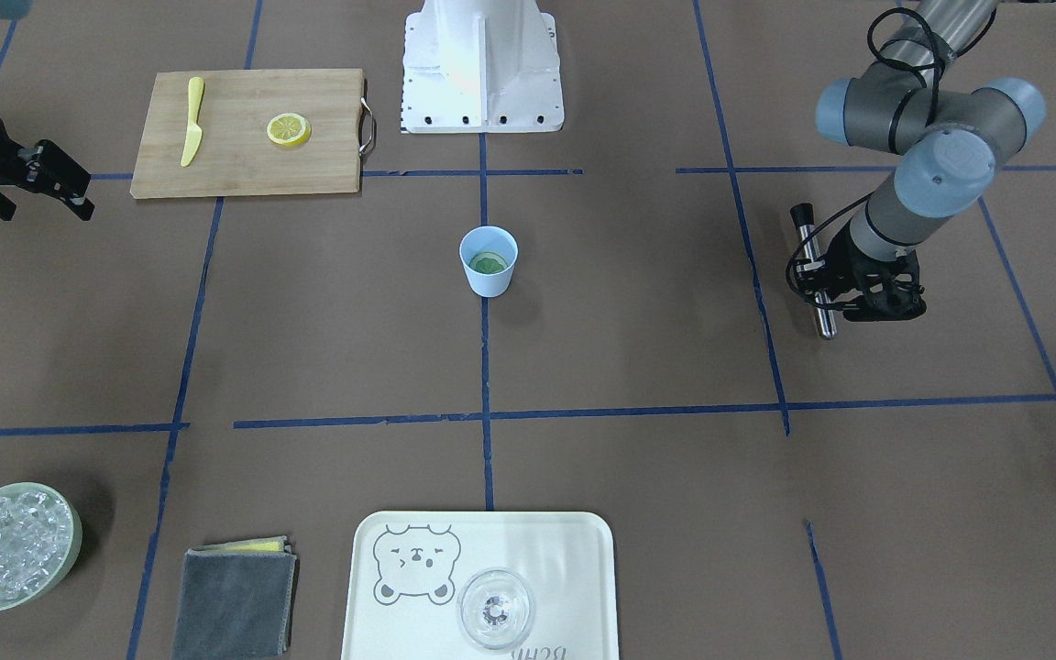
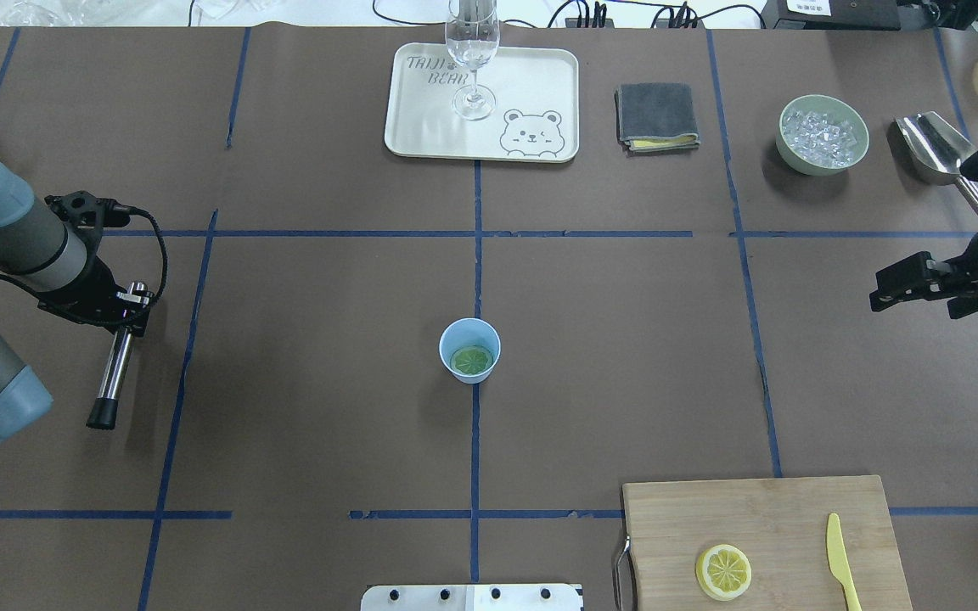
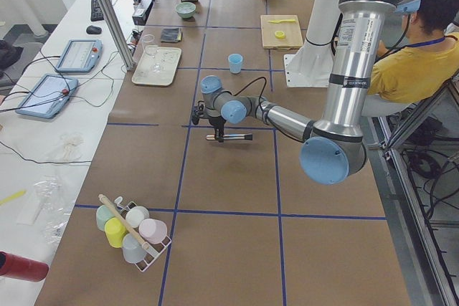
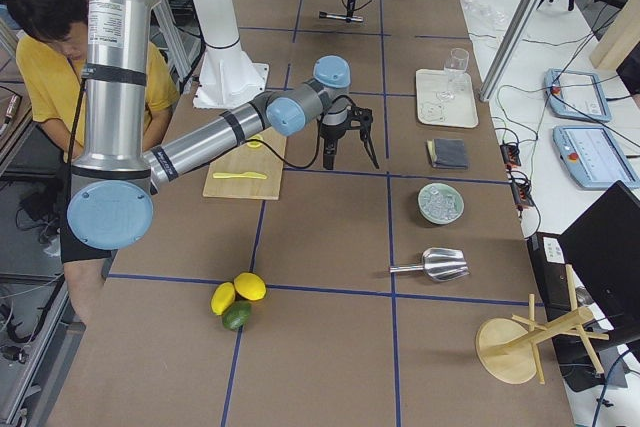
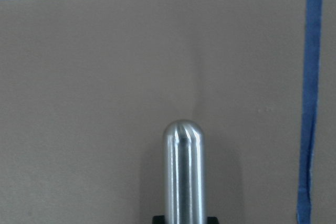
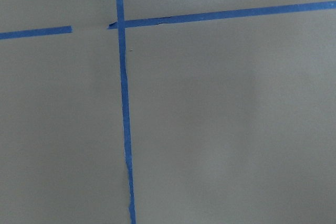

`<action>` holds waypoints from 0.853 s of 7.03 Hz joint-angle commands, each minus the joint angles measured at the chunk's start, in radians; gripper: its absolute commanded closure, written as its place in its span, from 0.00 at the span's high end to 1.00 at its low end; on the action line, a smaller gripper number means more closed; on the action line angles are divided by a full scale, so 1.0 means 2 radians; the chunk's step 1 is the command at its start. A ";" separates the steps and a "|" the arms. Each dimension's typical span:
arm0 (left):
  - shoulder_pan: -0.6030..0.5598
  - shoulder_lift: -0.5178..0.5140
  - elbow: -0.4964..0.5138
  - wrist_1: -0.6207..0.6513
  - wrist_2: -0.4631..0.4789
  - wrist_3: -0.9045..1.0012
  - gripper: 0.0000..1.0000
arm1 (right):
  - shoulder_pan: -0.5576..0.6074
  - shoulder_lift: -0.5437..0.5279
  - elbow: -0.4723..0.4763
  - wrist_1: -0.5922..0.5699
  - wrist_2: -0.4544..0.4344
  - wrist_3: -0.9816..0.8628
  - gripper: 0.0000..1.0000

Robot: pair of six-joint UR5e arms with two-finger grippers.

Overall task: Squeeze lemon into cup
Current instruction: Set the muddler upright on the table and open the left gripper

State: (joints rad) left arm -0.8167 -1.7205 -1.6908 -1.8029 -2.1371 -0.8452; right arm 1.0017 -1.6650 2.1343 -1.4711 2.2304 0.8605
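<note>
The light-blue cup stands at the table's middle, also in the front view. One lime slice lies inside it. A lemon slice lies on the wooden cutting board, beside a yellow plastic knife. My left gripper is shut on a steel rod with a black end, held level far left of the cup; the rod's rounded tip shows in the left wrist view. My right gripper is open and empty, far right of the cup, above bare table.
A cream bear tray with a stemmed glass sits at the far edge. A grey cloth, a green bowl of ice and a metal scoop lie to its right. The robot's base stands at the near edge.
</note>
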 commanded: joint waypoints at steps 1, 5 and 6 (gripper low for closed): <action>0.002 0.000 0.002 -0.001 0.001 0.001 0.02 | 0.000 0.000 0.000 0.002 -0.001 0.000 1.00; 0.002 0.000 0.002 -0.001 0.002 0.000 0.58 | 0.000 0.001 0.000 0.004 0.000 0.000 1.00; 0.002 0.000 0.001 -0.001 0.002 0.000 0.60 | 0.000 0.001 0.000 0.004 0.000 0.000 1.00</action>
State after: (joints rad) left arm -0.8130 -1.7196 -1.6873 -1.8039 -2.1338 -0.8450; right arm 1.0017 -1.6634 2.1336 -1.4635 2.2303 0.8606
